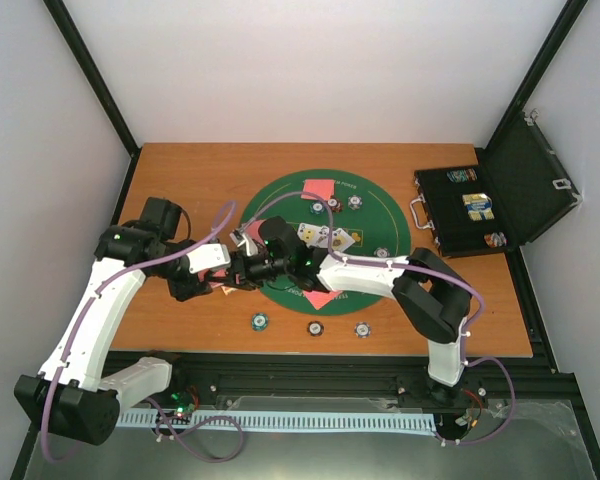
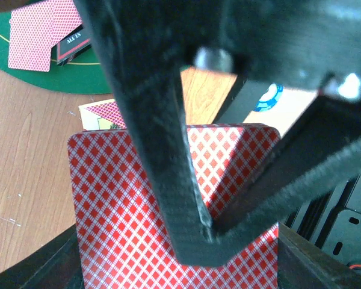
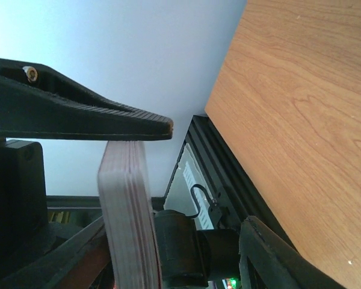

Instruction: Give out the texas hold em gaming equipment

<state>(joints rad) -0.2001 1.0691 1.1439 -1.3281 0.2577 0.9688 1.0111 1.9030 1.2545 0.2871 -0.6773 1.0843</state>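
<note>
My left gripper (image 1: 223, 265) (image 2: 179, 233) is shut on a deck of red-backed cards (image 2: 120, 198), gripping it by its side edges above the mat's left rim. My right gripper (image 1: 248, 265) (image 3: 174, 220) meets it from the right, jaws apart, with the deck (image 3: 125, 211) edge-on between them. Its black fingers (image 2: 168, 180) cross in front of the deck's back. Red-backed cards (image 1: 320, 188) (image 1: 325, 298) and face-up cards (image 1: 325, 237) lie on the green mat (image 1: 380, 225). Three chips (image 1: 315, 327) sit on the wood in front of it. A black "ALL IN" marker (image 2: 72, 43) lies on the mat.
An open black case (image 1: 480, 205) stands at the right with chips and a card box inside. Several chips (image 1: 355, 201) lie on the mat. The black frame rail (image 1: 330, 365) runs along the table's near edge.
</note>
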